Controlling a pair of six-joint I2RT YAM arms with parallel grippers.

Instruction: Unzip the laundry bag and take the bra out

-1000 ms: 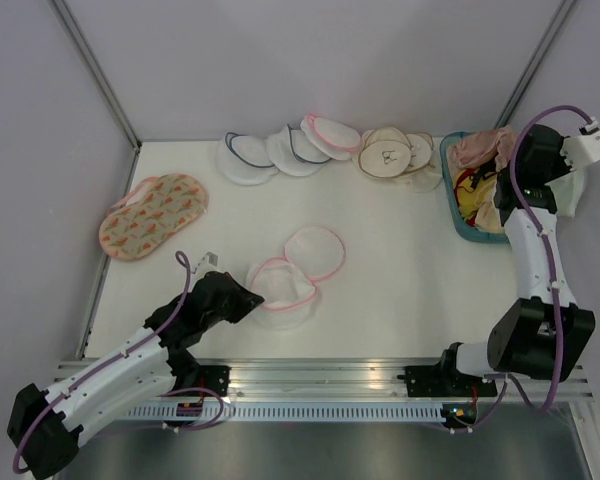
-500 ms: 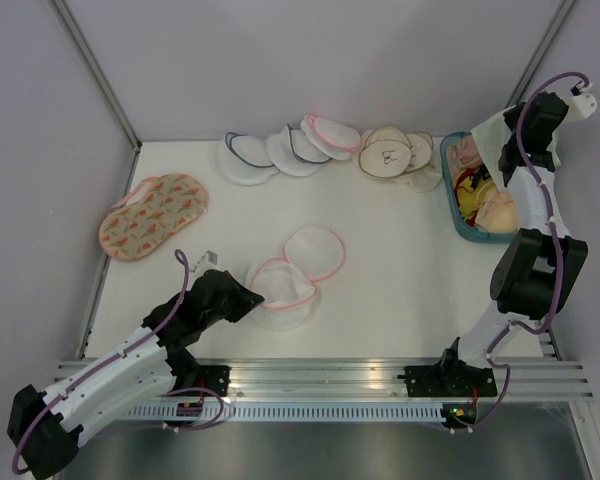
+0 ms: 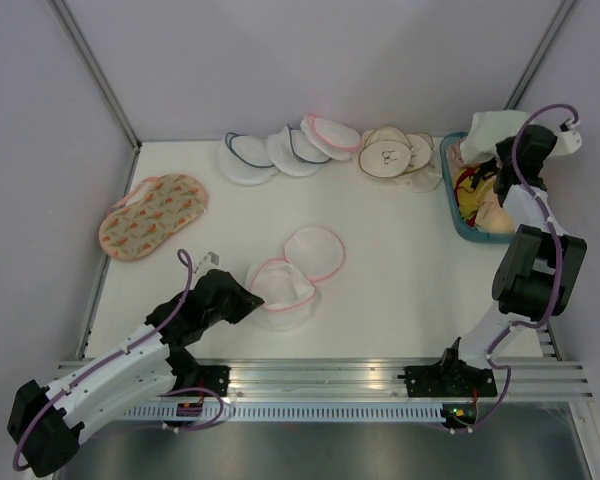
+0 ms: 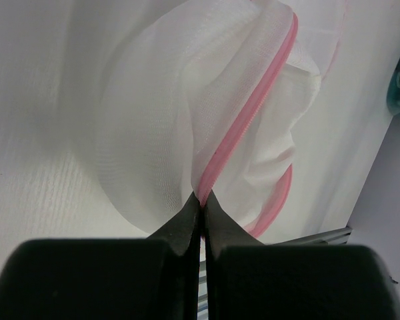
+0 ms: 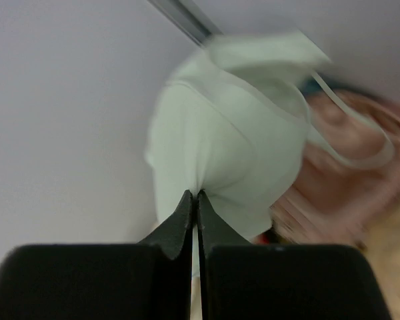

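The laundry bag [image 3: 290, 275], white mesh with pink zipper trim, lies open in two rounds at the table's middle. My left gripper [image 3: 252, 292] is shut on its pink edge; the left wrist view shows the fingertips pinching the pink trim [image 4: 201, 197] and the bag [image 4: 187, 120] spreading out ahead. My right gripper [image 3: 505, 150] is shut on the white padded bra [image 3: 490, 128] and holds it in the air over the teal bin [image 3: 450, 195] at the far right. In the right wrist view the bra [image 5: 227, 153] hangs from the gripper [image 5: 197, 195], blurred, with a thin strap looping right.
The teal bin holds peach-pink bras and a yellow item [image 3: 475, 200]. White pouches with dark blue trim [image 3: 265, 152] and beige round pouches [image 3: 390, 152] line the table's back. An orange floral bag [image 3: 152, 215] lies at the left. Purple walls close in on three sides.
My right arm has swung the white bra down and leftward to above the teal bin at the far right. The left arm and the laundry bag have stayed still.
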